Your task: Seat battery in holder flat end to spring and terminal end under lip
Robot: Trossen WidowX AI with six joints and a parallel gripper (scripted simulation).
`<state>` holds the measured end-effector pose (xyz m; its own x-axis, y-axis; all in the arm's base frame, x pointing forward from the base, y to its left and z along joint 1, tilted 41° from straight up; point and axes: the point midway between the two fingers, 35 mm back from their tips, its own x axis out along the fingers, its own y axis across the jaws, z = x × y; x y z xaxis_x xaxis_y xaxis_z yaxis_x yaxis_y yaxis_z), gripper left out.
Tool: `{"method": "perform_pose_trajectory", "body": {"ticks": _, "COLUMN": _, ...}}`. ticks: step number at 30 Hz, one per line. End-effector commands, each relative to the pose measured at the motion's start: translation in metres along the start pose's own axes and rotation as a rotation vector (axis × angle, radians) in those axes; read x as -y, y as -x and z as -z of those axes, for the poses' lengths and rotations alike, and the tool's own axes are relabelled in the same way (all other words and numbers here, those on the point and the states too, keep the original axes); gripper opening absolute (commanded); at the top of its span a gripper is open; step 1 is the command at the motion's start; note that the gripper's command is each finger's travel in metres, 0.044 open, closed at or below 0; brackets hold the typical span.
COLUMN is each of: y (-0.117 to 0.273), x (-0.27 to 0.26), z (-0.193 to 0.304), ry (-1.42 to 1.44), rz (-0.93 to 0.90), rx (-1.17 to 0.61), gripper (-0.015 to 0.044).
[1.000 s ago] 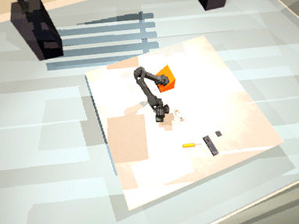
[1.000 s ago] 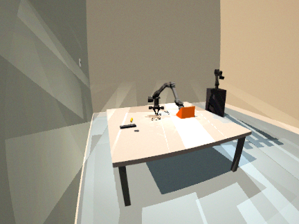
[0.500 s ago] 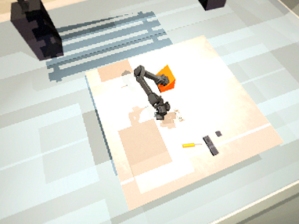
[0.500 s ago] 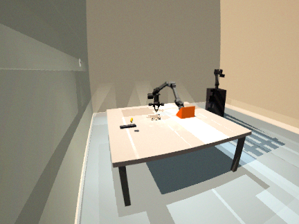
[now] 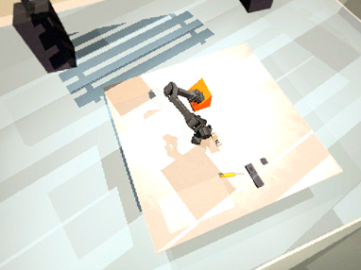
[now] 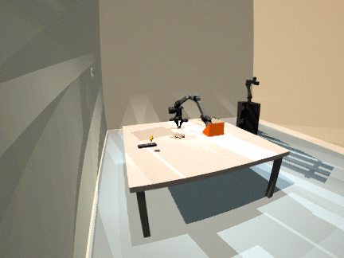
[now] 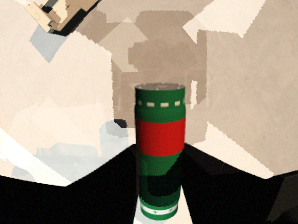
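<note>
My gripper is shut on the battery, a green cylinder with a red band. The black fingers press its two sides. Its grey end points to the top of the wrist view and its white-ringed end to the bottom. The fingertips look raised above the table, but how high the battery hangs is hard to tell. The holder, small and tan with dark parts, lies apart from the battery, cut off at the upper left of the wrist view. Its spring and lip cannot be made out.
An orange block stands by the arm's base. A yellow-handled tool, a long black object and a small dark piece lie beyond the holder on the table.
</note>
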<state>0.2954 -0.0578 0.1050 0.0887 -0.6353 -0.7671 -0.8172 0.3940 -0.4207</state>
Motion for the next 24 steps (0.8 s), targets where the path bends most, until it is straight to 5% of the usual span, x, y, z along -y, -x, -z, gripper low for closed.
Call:
{"method": "perform_pose_trajectory", "body": {"ticks": 1, "y": 0.003, "x": -0.004, "z": -0.02, "ry": -0.133, "rz": -0.007, "rx": 0.004, "gripper": 0.0072}}
{"method": "perform_pose_trajectory", "body": {"ticks": 24, "y": 0.019, "x": -0.049, "z": -0.115, "ry": -0.841, "rz": -0.014, "rx": 0.001, "gripper": 0.0072}}
